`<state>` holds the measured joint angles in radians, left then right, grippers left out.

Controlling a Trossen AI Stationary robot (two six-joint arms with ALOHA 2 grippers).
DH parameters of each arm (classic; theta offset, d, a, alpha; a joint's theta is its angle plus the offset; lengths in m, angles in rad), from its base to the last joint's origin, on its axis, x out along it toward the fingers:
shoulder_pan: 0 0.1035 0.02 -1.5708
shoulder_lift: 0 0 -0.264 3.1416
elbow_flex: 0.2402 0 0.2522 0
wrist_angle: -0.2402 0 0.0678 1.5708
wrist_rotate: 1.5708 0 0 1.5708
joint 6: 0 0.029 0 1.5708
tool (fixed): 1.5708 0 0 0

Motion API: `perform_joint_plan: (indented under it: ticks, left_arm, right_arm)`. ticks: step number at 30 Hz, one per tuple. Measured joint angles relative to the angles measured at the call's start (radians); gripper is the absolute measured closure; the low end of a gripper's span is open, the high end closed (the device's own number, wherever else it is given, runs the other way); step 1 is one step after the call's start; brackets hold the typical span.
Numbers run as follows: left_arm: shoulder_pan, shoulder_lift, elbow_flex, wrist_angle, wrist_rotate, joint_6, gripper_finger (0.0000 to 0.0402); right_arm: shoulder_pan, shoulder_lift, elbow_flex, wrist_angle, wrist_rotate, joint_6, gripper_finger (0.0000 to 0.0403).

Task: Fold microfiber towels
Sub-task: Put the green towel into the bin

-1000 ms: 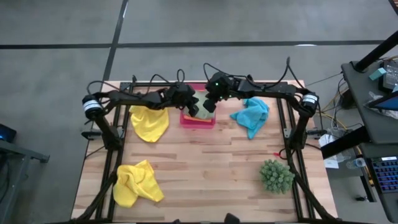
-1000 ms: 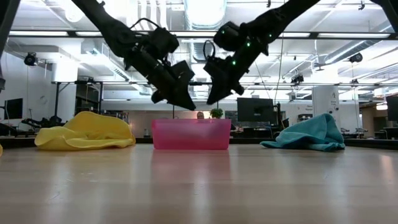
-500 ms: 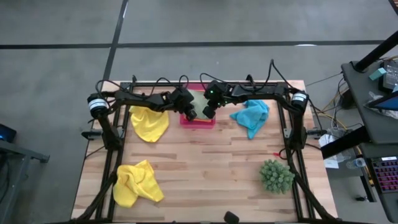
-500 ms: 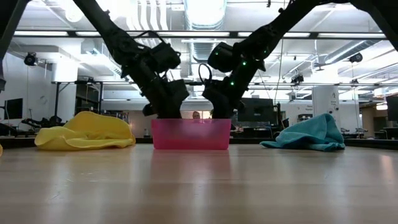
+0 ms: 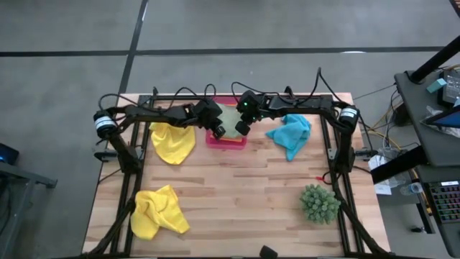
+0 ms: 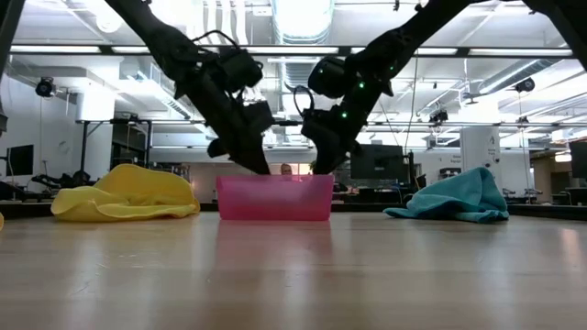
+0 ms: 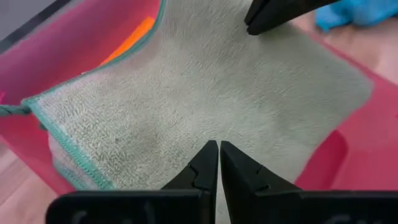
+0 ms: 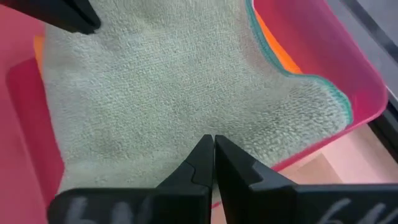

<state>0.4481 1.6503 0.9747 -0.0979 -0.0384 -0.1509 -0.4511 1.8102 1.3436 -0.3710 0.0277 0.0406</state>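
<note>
A: Over the pink tray (image 5: pixel 227 140) at the far edge of the counter (image 5: pixel 237 208), both arms at once. Left gripper (image 7: pixel 218 163) clenched, tips pressed together right above the light green towel (image 7: pixel 205 99). Right gripper (image 8: pixel 213 157) clenched as well, tips together over the same cloth from the other side. Nothing pinched in either, as far as can be seen.

B: And the step?

A: Probably tucking the folded green towel flat into the tray, on top of the orange towel (image 7: pixel 127 40) peeking out beneath. To do it well: press down evenly from both sides, keep the teal-stitched edge inside the tray wall, avoid dragging the nap sideways, lift straight up afterwards so nothing snags.

B: Orientation?

A: Roughly flat, slightly draped over one wall. Long axis hard to tell; seems to run along the tray's length, with one stitched corner poking toward the rim.

B: Others?

A: Turquoise towel (image 5: pixel 290 134) just beside the tray, yellow towel (image 5: pixel 173 142) on the opposite side, second yellow towel (image 5: pixel 157 212) near the front, all crumpled, not yet folded.
</note>
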Motion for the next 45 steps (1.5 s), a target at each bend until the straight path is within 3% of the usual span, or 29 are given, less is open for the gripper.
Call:
perform_joint_plan:
  ticks: [5, 12, 27, 45]
  left_arm:
    - [-0.014, -0.028, -0.003, -0.033, 0.012, 0.004, 0.0398]
    - [-0.033, -0.005, -0.024, -0.038, 0.0, 0.008, 0.0398]
    - [-0.037, 0.077, -0.025, -0.017, -0.008, 0.002, 0.0398]
    - [-0.041, 0.041, 0.015, -0.121, 0.0, 0.004, 0.0398]
  right_arm:
    - [0.022, -0.023, 0.007, -0.023, -0.012, -0.008, 0.0394]
    - [0.072, -0.026, 0.006, -0.005, -0.16, -0.007, 0.0394]
    - [0.1, 0.046, -0.002, -0.043, -0.131, 0.037, 0.0394]
    - [0.084, 0.045, 0.019, -0.136, -0.065, 0.0, 0.0394]
